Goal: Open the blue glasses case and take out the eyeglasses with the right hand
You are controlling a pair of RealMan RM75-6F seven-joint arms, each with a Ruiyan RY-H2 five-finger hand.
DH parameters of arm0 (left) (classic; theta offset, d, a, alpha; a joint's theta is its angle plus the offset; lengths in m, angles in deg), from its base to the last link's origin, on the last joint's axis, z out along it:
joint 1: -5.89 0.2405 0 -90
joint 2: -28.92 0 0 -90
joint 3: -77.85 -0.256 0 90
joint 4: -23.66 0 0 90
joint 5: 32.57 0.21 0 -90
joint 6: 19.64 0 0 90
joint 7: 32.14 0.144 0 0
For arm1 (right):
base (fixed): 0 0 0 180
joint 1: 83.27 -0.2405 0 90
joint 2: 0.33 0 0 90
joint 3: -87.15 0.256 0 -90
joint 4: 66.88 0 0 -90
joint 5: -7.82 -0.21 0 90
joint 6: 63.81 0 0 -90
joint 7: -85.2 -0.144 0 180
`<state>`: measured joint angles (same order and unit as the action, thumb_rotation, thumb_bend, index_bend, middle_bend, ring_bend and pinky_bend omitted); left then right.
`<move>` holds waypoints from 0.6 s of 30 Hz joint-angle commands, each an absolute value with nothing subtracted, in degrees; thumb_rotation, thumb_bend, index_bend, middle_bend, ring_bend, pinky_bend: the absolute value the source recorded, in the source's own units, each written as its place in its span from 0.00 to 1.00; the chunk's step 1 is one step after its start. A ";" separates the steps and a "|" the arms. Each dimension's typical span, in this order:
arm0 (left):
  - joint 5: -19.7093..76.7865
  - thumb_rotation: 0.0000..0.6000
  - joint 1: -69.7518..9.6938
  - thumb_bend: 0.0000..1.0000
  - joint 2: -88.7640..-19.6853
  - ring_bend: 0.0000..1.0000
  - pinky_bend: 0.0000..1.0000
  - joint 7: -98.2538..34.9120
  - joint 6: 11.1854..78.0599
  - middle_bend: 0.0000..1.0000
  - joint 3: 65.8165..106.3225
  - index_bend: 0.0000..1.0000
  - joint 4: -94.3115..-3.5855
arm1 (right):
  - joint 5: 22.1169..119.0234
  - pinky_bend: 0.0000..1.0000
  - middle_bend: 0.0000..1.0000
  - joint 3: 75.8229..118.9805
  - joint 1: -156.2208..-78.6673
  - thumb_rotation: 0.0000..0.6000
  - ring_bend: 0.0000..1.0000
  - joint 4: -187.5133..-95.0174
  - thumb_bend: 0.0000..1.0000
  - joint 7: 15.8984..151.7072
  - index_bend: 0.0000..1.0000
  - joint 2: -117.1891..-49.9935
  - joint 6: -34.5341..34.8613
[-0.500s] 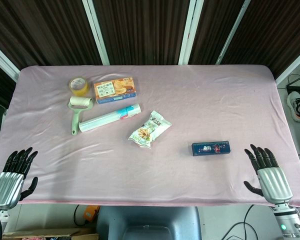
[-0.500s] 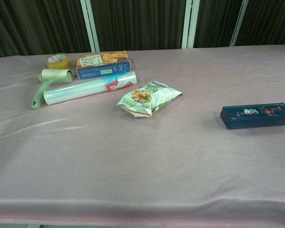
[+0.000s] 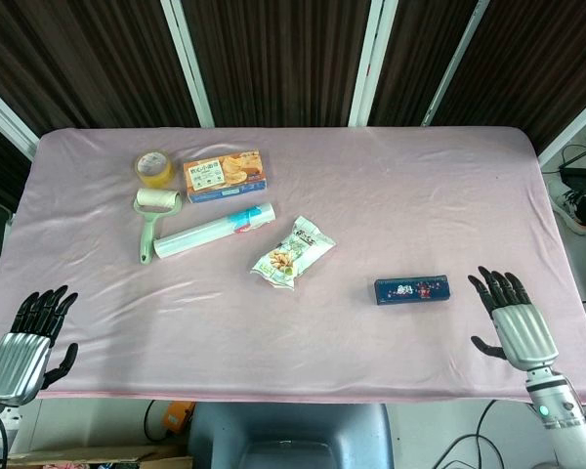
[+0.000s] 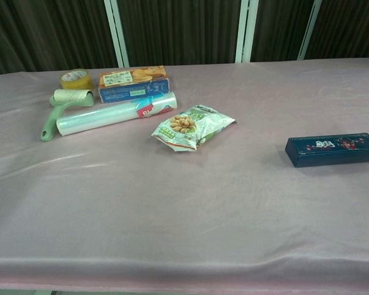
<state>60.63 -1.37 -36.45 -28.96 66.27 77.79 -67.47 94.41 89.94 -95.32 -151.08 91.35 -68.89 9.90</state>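
The blue glasses case (image 3: 412, 290) is lying closed, long axis three-to-nine, at ten o'clock from the right hand (image 3: 514, 327) (nearer one, fingers spread, holding nothing).

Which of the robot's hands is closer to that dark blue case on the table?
The right hand is nearer, just right of the blue case. The left hand is far off at the table's opposite near corner.
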 commanded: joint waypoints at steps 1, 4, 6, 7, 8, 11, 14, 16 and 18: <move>60.27 1.00 -1.79 0.42 -36.62 0.00 0.00 -28.79 65.74 0.00 78.09 0.00 -67.60 | 92.70 0.00 0.00 91.99 -100.54 1.00 0.00 -143.81 0.33 89.02 0.20 -71.64 3.20; 60.15 1.00 -2.03 0.42 -36.67 0.00 0.00 -28.69 65.33 0.00 78.10 0.00 -67.67 | 92.16 0.00 0.00 92.54 -102.91 1.00 0.00 -138.97 0.33 87.72 0.27 -73.54 0.21; 59.95 1.00 -2.11 0.42 -36.70 0.00 0.00 -28.62 65.17 0.00 78.17 0.00 -67.75 | 91.97 0.00 0.00 92.72 -103.80 1.00 0.00 -136.53 0.33 86.87 0.31 -74.71 -0.61; 59.93 1.00 -2.15 0.42 -36.71 0.00 0.00 -28.61 65.15 0.00 78.19 0.00 -67.77 | 91.91 0.00 0.00 92.76 -104.08 1.00 0.00 -135.68 0.33 86.51 0.33 -75.15 -0.81; 59.93 1.00 -2.17 0.42 -36.73 0.00 0.00 -28.61 65.14 0.00 78.20 0.00 -67.79 | 91.93 0.00 0.00 92.74 -104.34 1.00 0.00 -134.93 0.33 86.06 0.35 -75.54 -1.02; 59.87 1.00 -2.27 0.42 -36.80 0.00 0.00 -28.43 64.99 0.00 78.19 0.00 -67.82 | 92.36 0.00 0.01 92.50 -105.25 1.00 0.00 -132.53 0.33 83.84 0.40 -76.89 -1.67; 59.81 1.00 -2.42 0.42 -36.86 0.00 0.00 -28.20 64.65 0.00 78.11 0.00 -67.87 | 92.57 0.00 0.02 92.11 -106.25 1.00 0.00 -129.84 0.33 82.65 0.43 -78.46 -2.86; 59.77 1.00 -2.44 0.42 -36.89 0.00 0.00 -28.05 64.60 0.00 78.08 0.00 -67.92 | 92.65 0.00 0.03 92.01 -106.89 1.00 0.00 -128.28 0.33 81.98 0.45 -79.64 -3.38; 59.74 1.00 -2.46 0.42 -36.90 0.00 0.00 -27.95 64.57 0.00 78.06 0.00 -67.97 | 92.61 0.00 0.04 91.84 -107.63 1.00 0.00 -127.16 0.33 80.91 0.46 -80.63 -4.43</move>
<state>59.74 -2.46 -36.90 -27.95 64.58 78.06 -67.97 92.55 92.04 -106.93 -127.96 81.71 -79.81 -3.61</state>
